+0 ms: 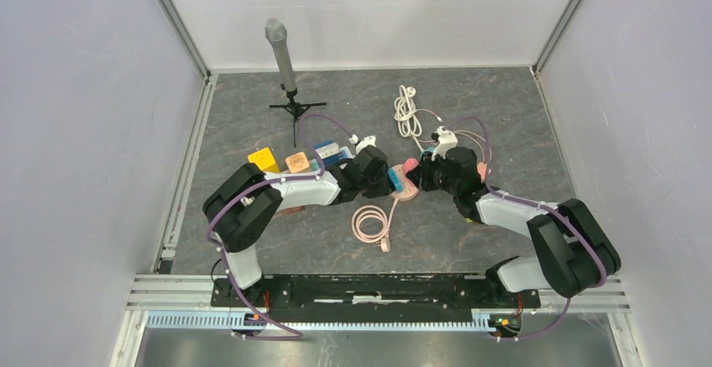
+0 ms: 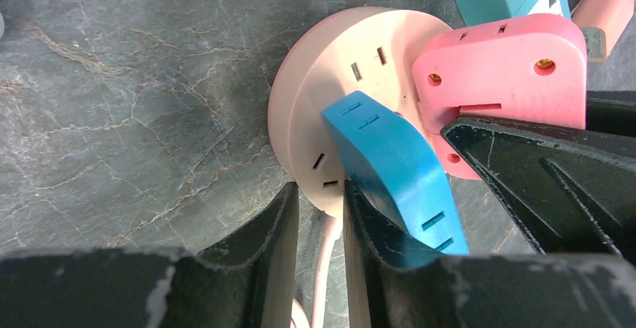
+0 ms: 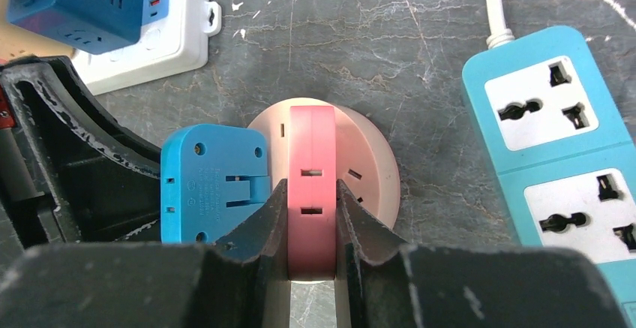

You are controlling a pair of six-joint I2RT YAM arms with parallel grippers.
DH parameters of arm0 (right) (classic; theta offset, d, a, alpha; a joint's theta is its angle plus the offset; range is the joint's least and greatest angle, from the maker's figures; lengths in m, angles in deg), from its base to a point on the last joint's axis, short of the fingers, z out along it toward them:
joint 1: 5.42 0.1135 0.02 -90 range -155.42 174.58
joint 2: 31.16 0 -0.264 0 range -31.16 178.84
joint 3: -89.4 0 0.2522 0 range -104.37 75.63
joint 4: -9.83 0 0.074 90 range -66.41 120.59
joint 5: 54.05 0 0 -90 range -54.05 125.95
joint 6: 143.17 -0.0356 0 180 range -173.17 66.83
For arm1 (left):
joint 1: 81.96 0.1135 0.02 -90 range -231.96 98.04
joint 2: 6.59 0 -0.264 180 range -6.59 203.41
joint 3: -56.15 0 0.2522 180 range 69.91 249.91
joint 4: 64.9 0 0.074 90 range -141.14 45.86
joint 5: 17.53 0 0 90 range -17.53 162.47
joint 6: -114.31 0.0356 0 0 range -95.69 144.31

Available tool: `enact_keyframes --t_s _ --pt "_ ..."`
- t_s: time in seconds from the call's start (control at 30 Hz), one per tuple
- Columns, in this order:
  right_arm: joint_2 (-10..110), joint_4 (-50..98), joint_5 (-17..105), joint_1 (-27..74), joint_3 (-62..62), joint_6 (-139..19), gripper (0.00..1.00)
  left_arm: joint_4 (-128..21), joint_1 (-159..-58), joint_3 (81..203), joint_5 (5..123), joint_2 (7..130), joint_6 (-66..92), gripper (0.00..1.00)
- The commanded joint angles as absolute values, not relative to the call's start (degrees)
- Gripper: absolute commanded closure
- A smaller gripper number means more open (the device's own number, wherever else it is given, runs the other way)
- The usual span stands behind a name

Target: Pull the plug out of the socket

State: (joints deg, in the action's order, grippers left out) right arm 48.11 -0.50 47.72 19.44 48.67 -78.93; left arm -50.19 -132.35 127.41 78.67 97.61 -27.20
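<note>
A round pale pink socket [image 3: 371,170] lies flat on the table, between both arms in the top view [image 1: 405,191]. A pink plug [image 3: 312,148] and a blue plug [image 3: 214,182] stand in it side by side. My right gripper [image 3: 312,193] is shut on the pink plug's two flat sides. My left gripper [image 2: 321,200] is part open at the socket's [image 2: 337,65] near rim, where its cord leaves, right beside the blue plug [image 2: 390,163]. The pink plug [image 2: 502,65] shows behind it.
A teal power strip [image 3: 555,140] lies right of the socket. A white strip [image 3: 157,43] and a dark blue cube adapter [image 3: 75,5] lie at far left. The socket's pink cord coil [image 1: 369,220] lies nearer the bases. A microphone stand [image 1: 281,52] and white cable [image 1: 407,113] are behind.
</note>
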Motion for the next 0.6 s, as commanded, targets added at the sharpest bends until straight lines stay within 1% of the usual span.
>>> enact_keyframes --t_s 0.0,0.13,0.27,0.33,0.47,0.57 --pt "48.55 -5.26 47.86 24.91 47.3 -72.71 1.0 -34.96 -132.4 123.56 85.66 104.93 -25.01 0.67" --pt "51.14 -2.4 43.73 26.76 45.8 -70.54 1.0 -33.46 -132.15 124.7 87.64 104.99 -23.82 0.68" --pt "50.08 2.14 38.76 28.04 43.8 -68.29 1.0 -33.21 -131.97 125.17 87.68 104.85 -23.42 0.68" --pt "49.67 4.52 38.19 28.06 42.25 -67.45 1.0 -33.06 -131.88 125.41 87.64 105.0 -23.33 0.68" --pt "48.78 6.28 43.29 26.95 39.67 -69.8 1.0 -32.39 -131.64 125.81 87.51 105.46 -23.09 0.69" --pt "49.42 10.77 46.33 25.52 35.95 -74.34 1.0 -32.07 -130.97 125.49 87.45 105.73 -23.07 0.69"
